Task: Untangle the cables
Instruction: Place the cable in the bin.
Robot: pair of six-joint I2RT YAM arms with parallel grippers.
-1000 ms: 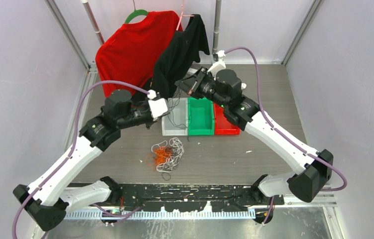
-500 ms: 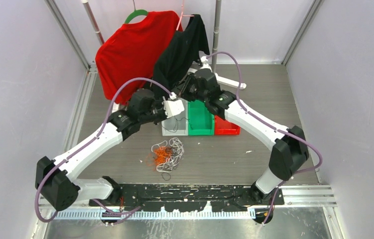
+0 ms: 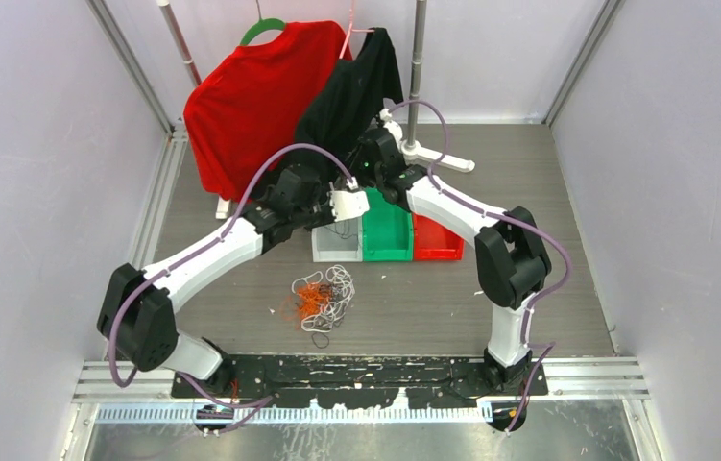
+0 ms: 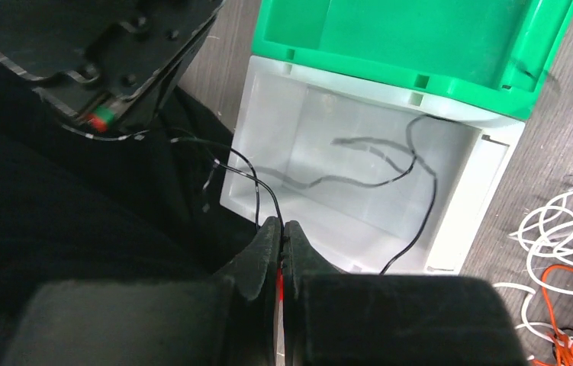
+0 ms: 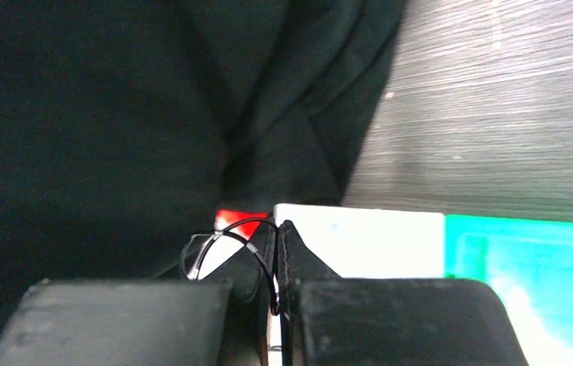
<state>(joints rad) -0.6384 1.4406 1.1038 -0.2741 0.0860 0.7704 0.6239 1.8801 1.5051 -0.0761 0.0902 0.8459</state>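
The grey table [image 3: 548, 221], with a fine wood-grain surface, spreads beneath both jaws; a soft red shirt [image 3: 251, 96] hangs on a green hanger well beyond the jaws and to their left; a black garment [image 5: 115, 114], limp and deeply folded, fills the space just ahead of the right gripper's jaws and lies to the left of the left gripper's; three open rectangular bins of smooth moulded plastic stand side by side, the white bin [image 4: 470, 206] straight ahead of the left jaws, the glossy green bin [image 4: 420, 38] beyond it, the red bin [image 3: 436, 245] farthest off; a loose tangle of cables [image 3: 323, 298], thin white, orange and black cords in looping coils, lies on the table right of the left jaws, well apart from both; the left gripper [image 4: 281, 232] has its dark padded fingers pressed together on a thin black cable [image 4: 434, 194], which curves through the white bin and over its edge; the right gripper [image 5: 276, 236] is likewise pinched closed, on a wiry black loop [image 5: 241, 222] arching left from its tips; whether this is the same cord cannot be told.
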